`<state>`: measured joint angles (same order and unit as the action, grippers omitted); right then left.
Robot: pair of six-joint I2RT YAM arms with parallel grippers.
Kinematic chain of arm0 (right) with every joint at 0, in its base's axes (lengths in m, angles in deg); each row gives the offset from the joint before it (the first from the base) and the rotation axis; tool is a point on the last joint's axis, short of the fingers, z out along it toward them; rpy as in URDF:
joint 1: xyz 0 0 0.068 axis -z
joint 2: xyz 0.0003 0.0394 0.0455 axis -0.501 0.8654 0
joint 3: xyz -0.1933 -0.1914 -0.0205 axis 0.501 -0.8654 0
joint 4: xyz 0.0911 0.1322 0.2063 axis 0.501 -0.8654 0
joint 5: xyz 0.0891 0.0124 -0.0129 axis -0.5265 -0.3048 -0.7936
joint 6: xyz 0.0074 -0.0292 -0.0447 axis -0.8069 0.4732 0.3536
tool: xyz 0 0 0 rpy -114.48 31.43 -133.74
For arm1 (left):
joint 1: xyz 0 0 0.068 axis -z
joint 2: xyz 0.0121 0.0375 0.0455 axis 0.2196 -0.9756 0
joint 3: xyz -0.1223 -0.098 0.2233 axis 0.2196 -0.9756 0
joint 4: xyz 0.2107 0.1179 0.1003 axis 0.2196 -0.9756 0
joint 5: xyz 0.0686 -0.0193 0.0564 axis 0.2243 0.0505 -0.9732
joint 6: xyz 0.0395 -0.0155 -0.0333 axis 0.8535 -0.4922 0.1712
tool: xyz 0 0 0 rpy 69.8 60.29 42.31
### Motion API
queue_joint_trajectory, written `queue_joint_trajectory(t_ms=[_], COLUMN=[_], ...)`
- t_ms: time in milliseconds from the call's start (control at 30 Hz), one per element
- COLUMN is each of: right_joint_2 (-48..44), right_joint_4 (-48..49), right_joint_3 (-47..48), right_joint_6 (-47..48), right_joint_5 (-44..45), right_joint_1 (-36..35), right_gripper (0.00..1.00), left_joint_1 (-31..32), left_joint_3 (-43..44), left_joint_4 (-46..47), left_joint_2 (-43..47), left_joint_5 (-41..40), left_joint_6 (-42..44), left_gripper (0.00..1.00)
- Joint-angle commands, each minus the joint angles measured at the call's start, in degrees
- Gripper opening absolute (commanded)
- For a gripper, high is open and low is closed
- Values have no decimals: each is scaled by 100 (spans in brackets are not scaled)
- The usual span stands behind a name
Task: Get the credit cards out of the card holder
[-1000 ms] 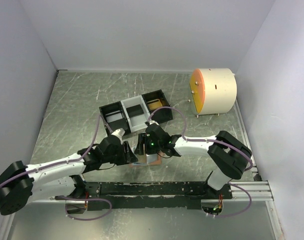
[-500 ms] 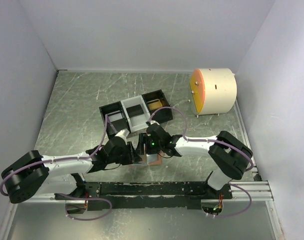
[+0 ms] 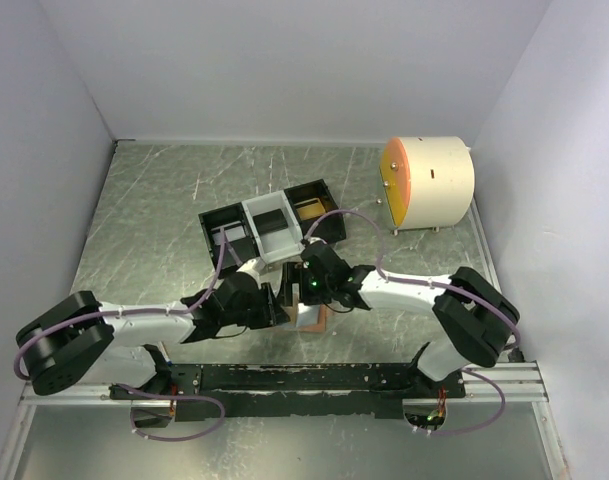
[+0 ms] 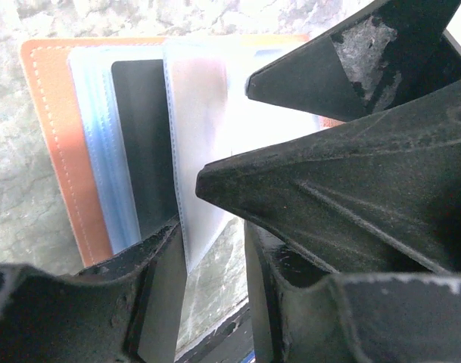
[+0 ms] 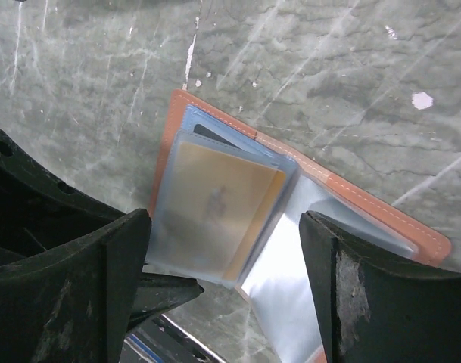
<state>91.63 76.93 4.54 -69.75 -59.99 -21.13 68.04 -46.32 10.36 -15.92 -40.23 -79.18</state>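
Observation:
The card holder (image 3: 314,319) lies open on the table, salmon-orange with pale blue-grey sleeves (image 4: 48,144) (image 5: 366,204). A dark grey card (image 4: 143,144) sits in one sleeve. A tan-yellow card (image 5: 215,200) shows through a clear sleeve that has fanned up. My left gripper (image 3: 286,304) (image 4: 215,302) is low at the holder's near-left edge. Its jaws stand apart, and a corner of a pale sleeve (image 4: 204,159) lies against the left pad. My right gripper (image 3: 306,291) (image 5: 222,280) hangs open just above the sleeves, one finger on each side of them.
A black-and-grey three-compartment tray (image 3: 269,228) stands just behind the grippers. A white drum with an orange face (image 3: 427,182) sits at the back right. A black rail (image 3: 314,378) runs along the near edge. White walls close in both sides and the back.
The right gripper has opened wider and shifted slightly right. The left arm has reached further right towards the holder, its jaws a little narrower.

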Motion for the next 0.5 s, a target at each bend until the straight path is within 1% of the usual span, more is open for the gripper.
queue_joint_trajectory(t_ms=[0,100,333,467], right_joint_2=[-257,-456,-1075,-1429], right_joint_4=[-333,-516,-1076,-1078], right_joint_3=[207,237,212,47], right_joint_6=[126,129,50,-61], right_joint_5=[-61,151,1000,1100], right_joint_1=[-6,20,136,289], right_gripper=[82,82,81,78], left_joint_1=[58,78,178,316], left_joint_3=[351,429,711,1005], left_joint_4=[600,636,661,498], left_joint_2=[-77,-137,-360,-667], left_joint_5=[-34,-6,156,238], left_joint_6=[154,203,386,561], left_gripper=[45,46,49,52])
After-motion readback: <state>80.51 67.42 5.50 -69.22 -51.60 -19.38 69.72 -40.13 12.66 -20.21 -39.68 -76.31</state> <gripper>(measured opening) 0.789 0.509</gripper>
